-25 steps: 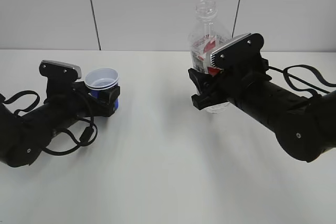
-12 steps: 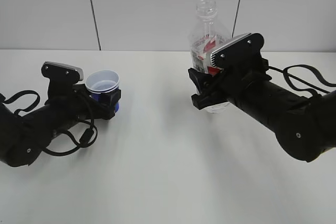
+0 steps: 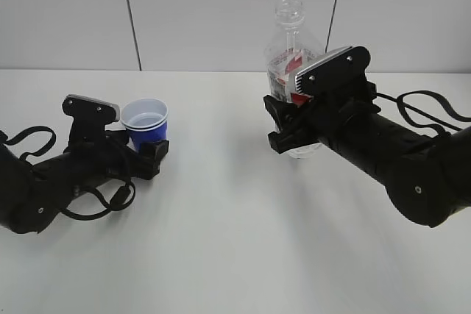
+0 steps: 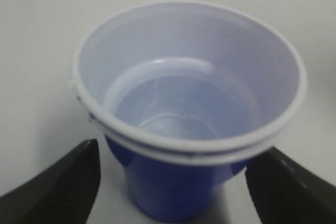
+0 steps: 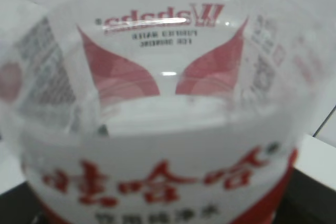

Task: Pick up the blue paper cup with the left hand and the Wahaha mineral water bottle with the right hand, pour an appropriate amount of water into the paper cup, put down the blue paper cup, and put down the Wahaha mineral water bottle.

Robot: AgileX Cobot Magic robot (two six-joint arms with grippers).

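The blue paper cup (image 3: 149, 136) stands upright on the white table at the left, with a little water (image 4: 178, 109) in its white inside. My left gripper (image 3: 145, 151) is open around the cup's base. In the left wrist view its black fingers (image 4: 58, 184) stand clear of the cup (image 4: 173, 192) on both sides. My right gripper (image 3: 289, 129) is shut on the Wahaha mineral water bottle (image 3: 289, 45), which is upright and uncapped. The bottle's red-and-white label (image 5: 168, 182) fills the right wrist view. Its base is partly hidden by the gripper.
The white table (image 3: 235, 240) runs to a pale panelled wall (image 3: 221, 12) at the back. Black cables (image 3: 427, 104) loop beside the left arm (image 3: 110, 196) and behind the right arm.
My left gripper has let go of the cup, opened and dropped a little; the cup now sits slightly lower on the table. The right arm and bottle have not moved.
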